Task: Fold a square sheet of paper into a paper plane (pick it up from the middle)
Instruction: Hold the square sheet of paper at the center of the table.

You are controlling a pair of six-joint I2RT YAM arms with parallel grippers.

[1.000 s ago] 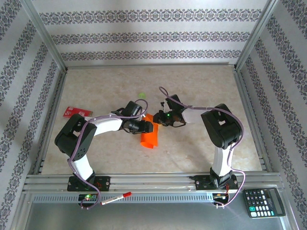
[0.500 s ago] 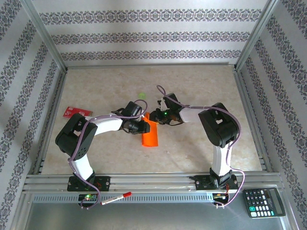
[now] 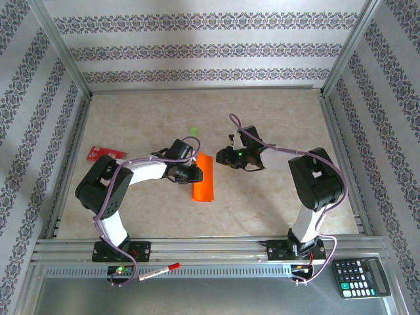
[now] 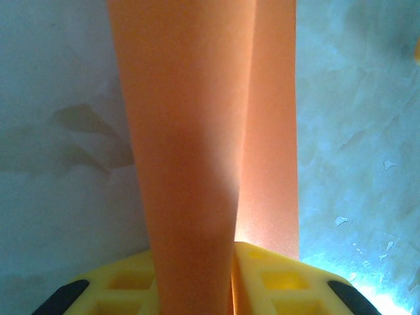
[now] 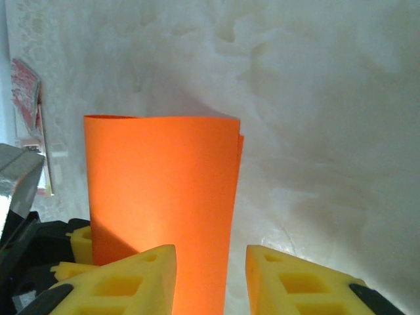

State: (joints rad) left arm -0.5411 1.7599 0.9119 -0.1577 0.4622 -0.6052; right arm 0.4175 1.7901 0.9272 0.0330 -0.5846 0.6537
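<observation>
Right pincer (image 5: 211,262) withdrew; left pincer (image 3: 195,174) clamps sheet (image 3: 203,187).

Bare table (image 3: 262,203) open right of and nearer than the orange sheet (image 3: 204,184), left gripper (image 3: 196,173) clamped on the sheet's left edge blocking that side, right gripper (image 3: 221,157), jaws parted, near its far right corner, red card (image 3: 105,154) well left.

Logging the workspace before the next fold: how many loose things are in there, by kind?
Folded bright orange paper sheet: 1
Small red card with white print: 1
Tiny green spot: 1
Red-capped white pen: 1
Dark calculator: 1
Total: 5
</observation>
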